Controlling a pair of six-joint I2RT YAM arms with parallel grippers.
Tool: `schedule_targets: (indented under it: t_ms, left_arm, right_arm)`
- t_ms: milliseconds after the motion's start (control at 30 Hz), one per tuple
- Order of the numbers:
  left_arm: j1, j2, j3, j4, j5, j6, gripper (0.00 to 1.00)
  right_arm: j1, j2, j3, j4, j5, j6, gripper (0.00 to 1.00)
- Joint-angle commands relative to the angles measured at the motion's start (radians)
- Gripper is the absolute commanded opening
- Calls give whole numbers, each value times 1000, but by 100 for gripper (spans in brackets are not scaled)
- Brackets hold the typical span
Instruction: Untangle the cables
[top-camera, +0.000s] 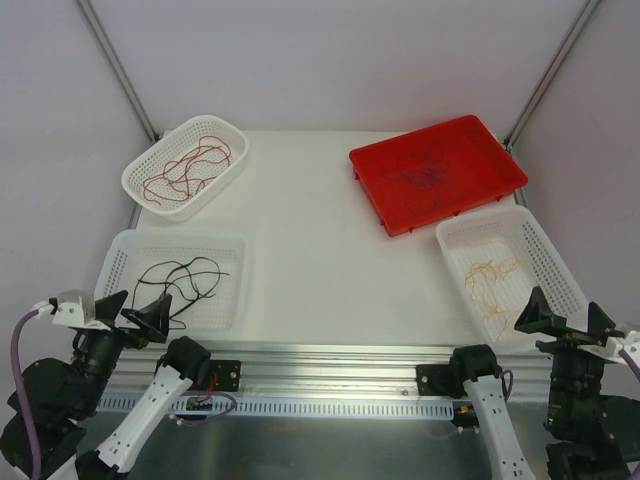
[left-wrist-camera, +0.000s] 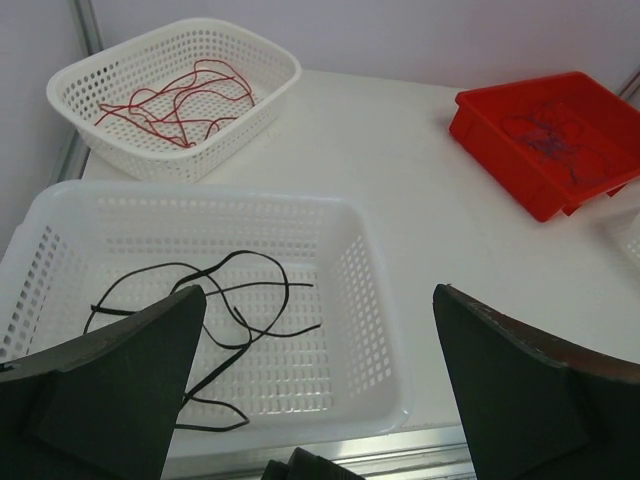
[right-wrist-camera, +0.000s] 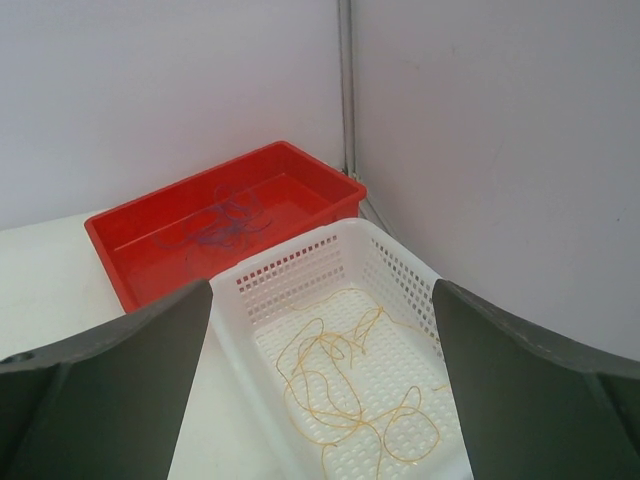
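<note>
The cables lie apart, each in its own container. A red cable (top-camera: 187, 167) (left-wrist-camera: 180, 100) curls in the far-left white basket (top-camera: 136, 176). A black cable (top-camera: 180, 280) (left-wrist-camera: 260, 286) lies in the near-left basket (top-camera: 175, 236). A dark purple cable (top-camera: 428, 178) (right-wrist-camera: 225, 225) rests in the red tray (top-camera: 420, 135). A pale yellow cable (top-camera: 493, 283) (right-wrist-camera: 330, 380) sits in the right basket (top-camera: 480, 222). My left gripper (top-camera: 140, 305) (left-wrist-camera: 318, 290) hangs open over the near edge of the black cable's basket. My right gripper (top-camera: 567, 305) (right-wrist-camera: 322, 285) is open above the yellow cable's basket. Neither holds anything.
The white table top (top-camera: 320, 250) lies between the containers. An aluminium rail (top-camera: 330, 360) runs along the near edge by the arm bases. Grey walls and metal corner posts (top-camera: 120, 70) close in the back and sides.
</note>
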Motion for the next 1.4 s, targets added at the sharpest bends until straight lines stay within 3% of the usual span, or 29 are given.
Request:
schedule_targets:
  t_ms: [0,267,833,1367]
  left_arm:
    - [12,-133,53,-84,-63,-43,99]
    - [12,-160,151,-191,-86,-69,99]
    - [12,-167,154,-231,-110,-106,99]
    - [12,-167,153,-222,-162,-101,99]
  right_arm:
    - [13,-63,18,-50,-42,-72,97]
    - [22,-148,18,-145,-2,-102,97]
    - [48,-204,33,-286,82,-72,97]
    - [56,-204,50,-269,84,-89,97]
